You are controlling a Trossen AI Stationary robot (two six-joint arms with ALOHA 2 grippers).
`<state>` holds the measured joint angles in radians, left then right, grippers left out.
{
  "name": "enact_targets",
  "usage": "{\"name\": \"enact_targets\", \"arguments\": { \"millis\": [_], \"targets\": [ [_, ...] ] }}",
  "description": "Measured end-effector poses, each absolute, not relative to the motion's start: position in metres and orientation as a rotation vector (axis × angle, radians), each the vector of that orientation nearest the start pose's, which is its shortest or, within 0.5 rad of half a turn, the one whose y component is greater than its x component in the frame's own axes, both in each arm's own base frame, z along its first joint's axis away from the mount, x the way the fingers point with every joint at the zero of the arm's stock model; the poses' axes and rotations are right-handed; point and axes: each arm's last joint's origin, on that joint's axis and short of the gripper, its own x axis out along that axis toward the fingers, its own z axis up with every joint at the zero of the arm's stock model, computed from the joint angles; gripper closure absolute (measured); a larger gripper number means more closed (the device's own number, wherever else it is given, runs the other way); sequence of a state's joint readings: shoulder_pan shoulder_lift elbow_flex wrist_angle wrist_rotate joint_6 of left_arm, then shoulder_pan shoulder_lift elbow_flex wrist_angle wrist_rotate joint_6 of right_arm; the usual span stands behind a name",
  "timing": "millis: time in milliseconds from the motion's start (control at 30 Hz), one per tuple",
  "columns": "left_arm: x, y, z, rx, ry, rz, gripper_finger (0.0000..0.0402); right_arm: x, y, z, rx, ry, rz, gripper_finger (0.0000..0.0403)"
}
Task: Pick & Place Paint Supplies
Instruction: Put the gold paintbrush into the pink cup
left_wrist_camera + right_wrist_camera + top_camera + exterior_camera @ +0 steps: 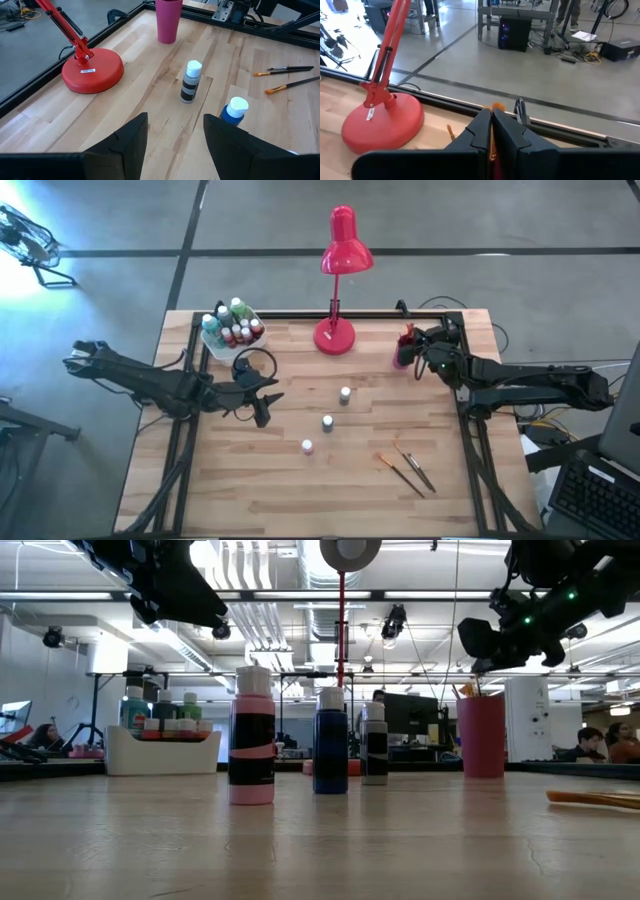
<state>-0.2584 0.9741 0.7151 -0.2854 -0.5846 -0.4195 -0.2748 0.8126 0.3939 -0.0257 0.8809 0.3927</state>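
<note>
Three white-capped paint bottles stand upright mid-table: a pink one (252, 735), a blue one (331, 740) and a grey one (190, 81). Three paintbrushes (405, 468) lie flat at the near right. More bottles fill a white tray (232, 328) at the far left. My left gripper (175, 135) hangs open above the table, left of the loose bottles. My right gripper (492, 122) is shut on a thin orange paintbrush just above the pink cup (403, 348), where other brush ends (520, 107) stick up. My right gripper pinches a thin orange brush handle (493, 146) between its two shut fingers. An orange end (497, 106) pokes out just past the fingertips. The fingers come from the table's right side, slanting slightly down. The gripper hides the brush's lower part and the cup's mouth.
A red desk lamp (338, 280) stands on its round base (92, 70) at the far middle, between tray and cup. A black frame rail (300, 315) runs round the table's edges. Bare wood lies at the near left.
</note>
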Motion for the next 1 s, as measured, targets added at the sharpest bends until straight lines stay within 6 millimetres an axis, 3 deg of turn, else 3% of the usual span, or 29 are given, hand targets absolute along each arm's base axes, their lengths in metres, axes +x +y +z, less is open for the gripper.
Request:
{"name": "enact_targets", "arguments": {
  "millis": [667,1000],
  "targets": [
    [0.1998,-0.0364,0.2695,-0.184,0.421,0.414,0.0204,0.1503,-0.0681,0.209,0.194,0.255,-1.204,0.0251],
    [0.1998,-0.0363,0.2696,-0.184,0.421,0.415,0.0204,0.1508,-0.0689,0.214,0.138,0.236,-1.225,0.0212]
  ]
}}
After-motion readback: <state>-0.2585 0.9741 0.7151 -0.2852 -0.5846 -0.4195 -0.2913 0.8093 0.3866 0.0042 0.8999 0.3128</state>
